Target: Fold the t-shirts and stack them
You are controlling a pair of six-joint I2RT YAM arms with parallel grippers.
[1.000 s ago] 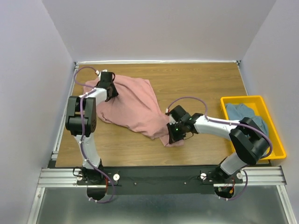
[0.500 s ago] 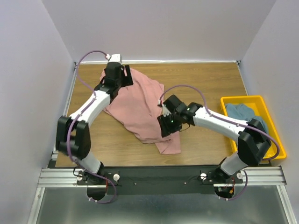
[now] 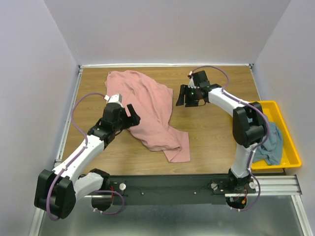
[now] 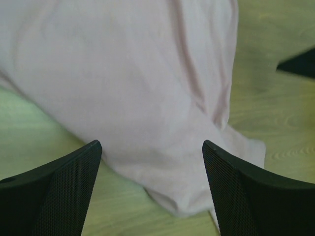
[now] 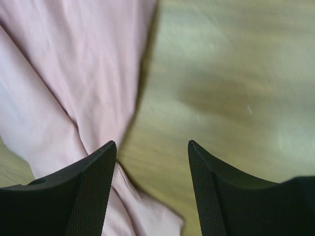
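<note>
The dusty-pink t-shirt [image 3: 150, 110] lies crumpled in a long diagonal heap on the wooden table, running from the far left to a narrow end near the front middle. My left gripper [image 3: 133, 115] hovers open at the shirt's left edge, and the left wrist view shows pink cloth [image 4: 128, 73] below the spread fingers, with nothing between them. My right gripper [image 3: 185, 100] is open just right of the shirt's far part, over bare wood, with pink cloth [image 5: 54, 73] to its left. The blue-grey t-shirt [image 3: 272, 142] lies bunched in the yellow bin.
The yellow bin [image 3: 291, 152] stands at the table's right edge, partly behind my right arm's elbow. Grey walls close in the left, far and right sides. Bare wood [image 3: 216, 132] lies between the pink shirt and the bin.
Both grippers opened and let go of the pink shirt. My left arm drew back toward the near left. My right arm swung from the shirt's near end to the far side.
</note>
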